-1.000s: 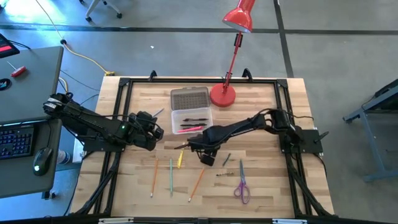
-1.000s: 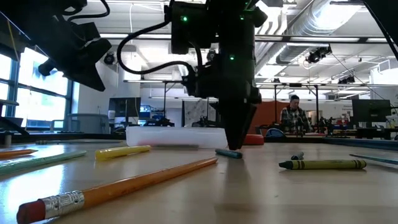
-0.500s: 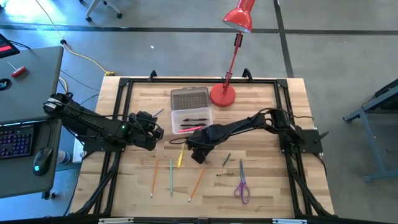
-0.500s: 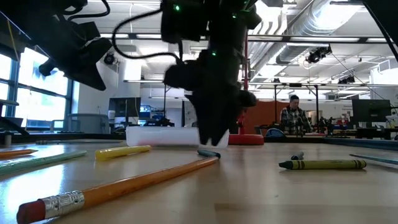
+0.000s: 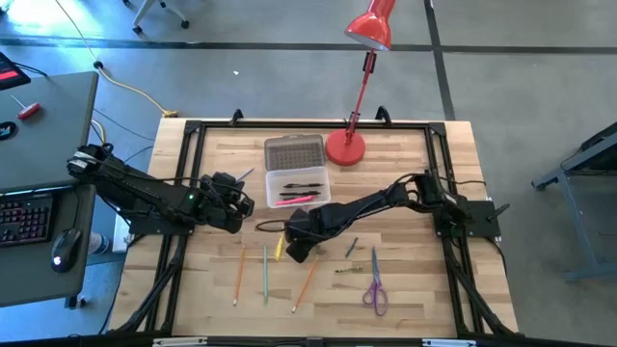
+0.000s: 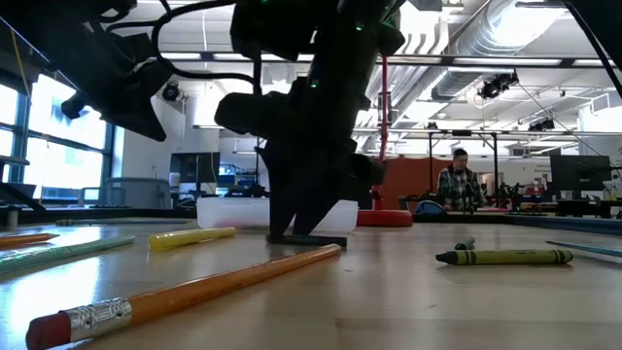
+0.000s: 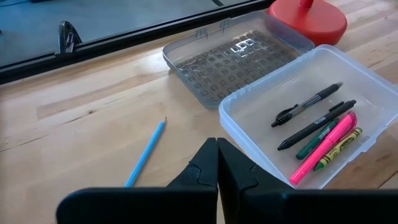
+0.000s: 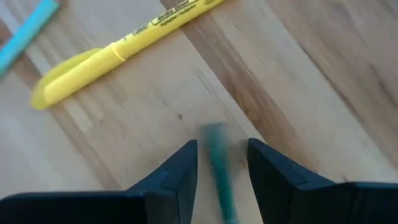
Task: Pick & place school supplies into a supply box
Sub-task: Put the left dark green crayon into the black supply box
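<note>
My right gripper [image 8: 222, 149] is open and points down at the table's middle [image 5: 294, 248], just right of a yellow highlighter [image 8: 118, 46]. A short teal piece [image 8: 216, 171], blurred, lies on the wood between its fingers. The clear supply box [image 7: 298, 118] holds two dark pens, a pink marker and a green crayon; its ribbed lid [image 7: 239, 56] lies open behind it. My left gripper [image 7: 217, 163] is shut on nothing and hangs above the table left of the box [image 5: 239, 202]. Pencils [image 5: 265, 275] and purple scissors [image 5: 374, 289] lie flat near the front. My right gripper stands with one finger [image 8: 180, 168] on either side of the teal piece, coming from above, the piece lying along the gap on the table. Whether a finger touches it, I cannot tell.
A red lamp's round base [image 5: 345, 146] stands right of the lid. A blue pencil [image 7: 144, 152] lies left of the box. A dark pen [image 5: 352, 248] and a green crayon [image 6: 503, 257] lie right of my right gripper. A black frame [image 5: 193, 130] rims the table.
My right gripper has gone toward the table's left edge, low over the wood, and has rolled and tipped about its wrist. The teal piece has slid along the table with it, staying under the fingertips.
</note>
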Controlling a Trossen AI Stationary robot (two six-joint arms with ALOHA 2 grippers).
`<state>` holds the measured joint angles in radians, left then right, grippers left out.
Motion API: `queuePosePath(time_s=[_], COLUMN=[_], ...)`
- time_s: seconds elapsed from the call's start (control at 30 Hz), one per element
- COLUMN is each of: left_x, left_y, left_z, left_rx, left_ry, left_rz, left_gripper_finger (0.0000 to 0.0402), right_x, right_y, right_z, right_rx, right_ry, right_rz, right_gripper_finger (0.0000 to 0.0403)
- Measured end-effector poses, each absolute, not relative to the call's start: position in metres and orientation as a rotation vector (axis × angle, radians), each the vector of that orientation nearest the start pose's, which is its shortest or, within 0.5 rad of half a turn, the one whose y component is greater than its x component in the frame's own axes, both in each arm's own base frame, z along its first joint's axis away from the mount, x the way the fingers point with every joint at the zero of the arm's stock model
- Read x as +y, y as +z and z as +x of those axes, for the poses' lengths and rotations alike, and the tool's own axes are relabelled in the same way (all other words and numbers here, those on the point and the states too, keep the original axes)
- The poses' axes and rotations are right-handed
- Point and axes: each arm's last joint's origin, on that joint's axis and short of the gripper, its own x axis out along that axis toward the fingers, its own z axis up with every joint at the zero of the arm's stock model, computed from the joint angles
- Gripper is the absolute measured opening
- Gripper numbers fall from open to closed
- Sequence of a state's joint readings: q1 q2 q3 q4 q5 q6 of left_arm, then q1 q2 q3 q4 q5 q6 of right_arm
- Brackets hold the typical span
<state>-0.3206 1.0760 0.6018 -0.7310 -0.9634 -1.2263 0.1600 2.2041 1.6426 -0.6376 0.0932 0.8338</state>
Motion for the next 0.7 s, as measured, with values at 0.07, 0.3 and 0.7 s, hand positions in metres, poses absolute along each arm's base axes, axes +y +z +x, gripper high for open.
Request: queuePosePath(time_s=[0.07,0.3,0.7], left_x=[-0.031,-0.031,-0.031], left_y=[0.199,0.199,0.199], left_z=[0.169,0.169,0.169], left_rx=[0.469,0.479,0.479], left_ry=[1.004,0.999,0.999], left_rz=[-0.365,-0.347,-0.348], left_gripper_finger=[0.0031,0.0031,0.0031], right_x=[0.069,0.074,0.098], right_y=[0.141,0.137,0.14], right_z=[0.447,0.436,0.437], right_rx=[1.147,1.233,1.194], right_ry=[-0.411,-0.414,-0.2], right_rz=[0.565,0.326,-0.127], right_gripper_finger=[0.0119,0.0114,0.001])
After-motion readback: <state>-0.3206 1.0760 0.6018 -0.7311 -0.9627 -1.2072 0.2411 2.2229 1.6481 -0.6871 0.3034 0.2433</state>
